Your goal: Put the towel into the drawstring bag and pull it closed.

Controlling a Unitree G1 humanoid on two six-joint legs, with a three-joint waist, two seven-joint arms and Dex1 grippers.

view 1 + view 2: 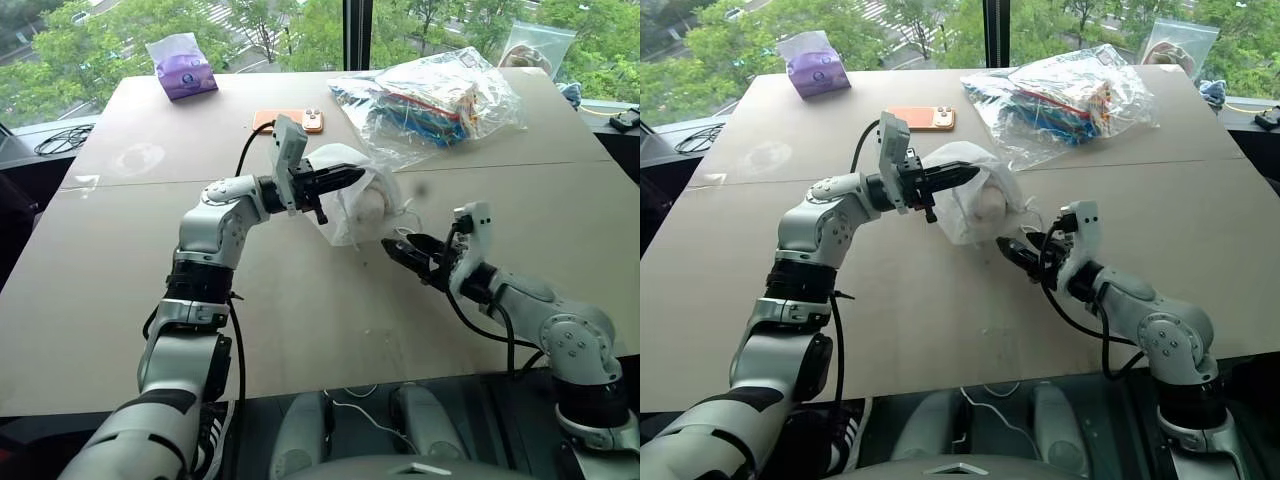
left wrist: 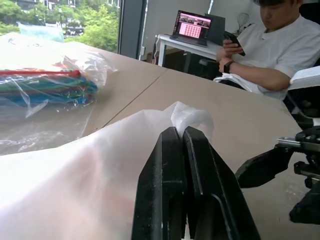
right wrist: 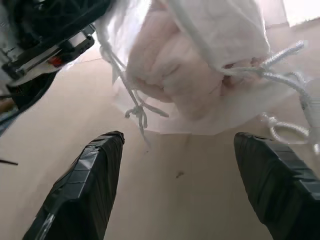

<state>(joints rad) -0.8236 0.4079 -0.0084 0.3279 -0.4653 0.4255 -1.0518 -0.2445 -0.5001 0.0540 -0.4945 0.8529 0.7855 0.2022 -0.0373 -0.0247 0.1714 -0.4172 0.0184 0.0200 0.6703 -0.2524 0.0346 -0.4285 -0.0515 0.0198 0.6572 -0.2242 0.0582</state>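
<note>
My left end effector point(image 1: 345, 178) pinches the drawstring bag point(image 1: 365, 200), towel point(image 3: 170, 70) inside. My right end effector point(image 1: 400, 250) is spread beside it.

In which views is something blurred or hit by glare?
Right wrist view: the towel and the drawstring bag look soft, out of focus. Left wrist view: the bag cloth is bright, washed out. Left eye view: glare glints on the clear plastic bag.

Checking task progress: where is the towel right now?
The towel sits inside the drawstring bag, mid-table in the head views, held up by the left gripper, just ahead of the open right gripper.
</note>
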